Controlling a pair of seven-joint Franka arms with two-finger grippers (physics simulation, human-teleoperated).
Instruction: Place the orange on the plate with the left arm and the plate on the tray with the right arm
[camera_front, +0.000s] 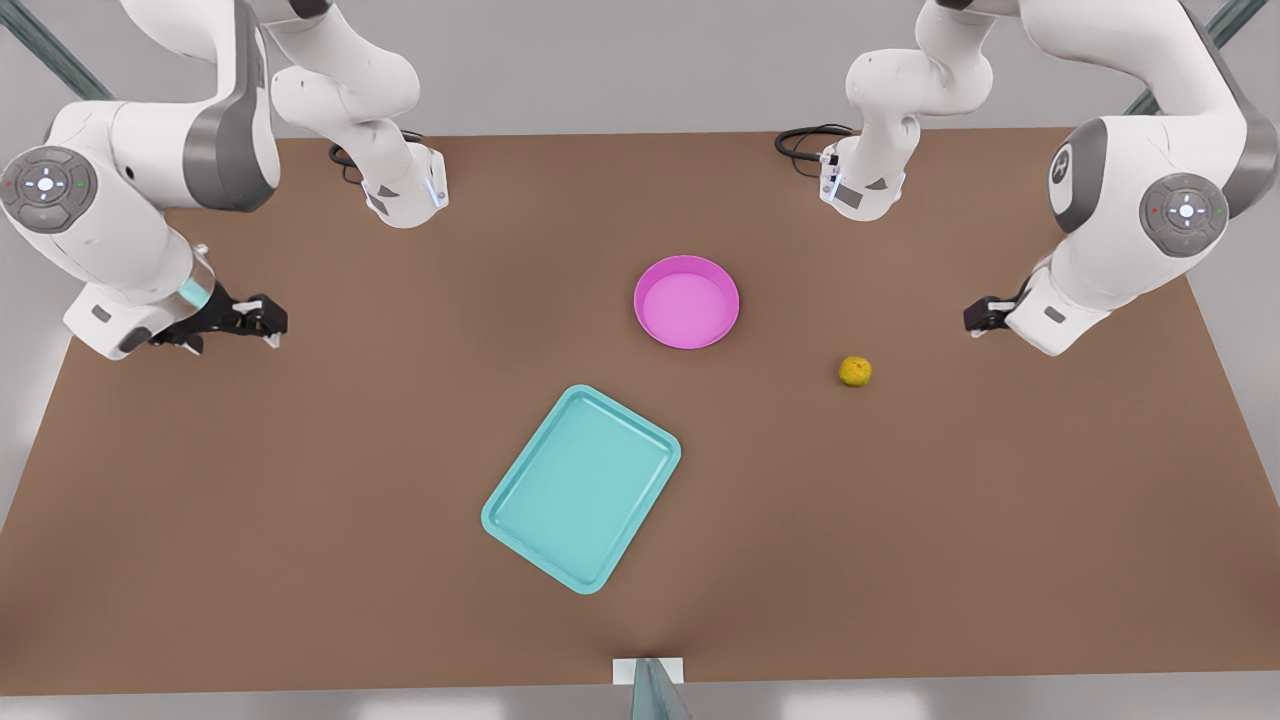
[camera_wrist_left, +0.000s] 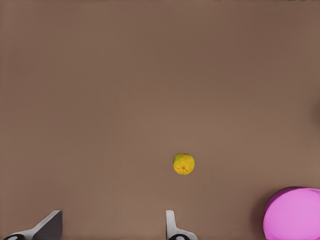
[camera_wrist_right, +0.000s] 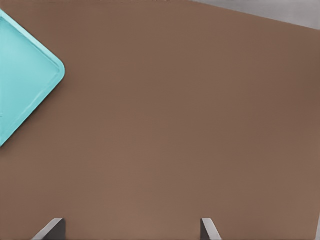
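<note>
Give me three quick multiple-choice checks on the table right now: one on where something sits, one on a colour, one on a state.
1. Where is the orange?
A. on the plate
B. on the bare table, on the front view's right of the plate
C. on the tray

2. What colour is the tray?
A. teal
B. pink
C. white

3. How is the left gripper?
A. shut on the orange
B. shut on the plate's rim
C. open, holding nothing

Answers:
1 B: the orange lies apart from the plate, on the table.
2 A: the rectangular tray is teal; the round plate is pink.
3 C: its fingers stand apart with the orange ahead of them. The right gripper is also open, over bare table near the tray's corner.
</note>
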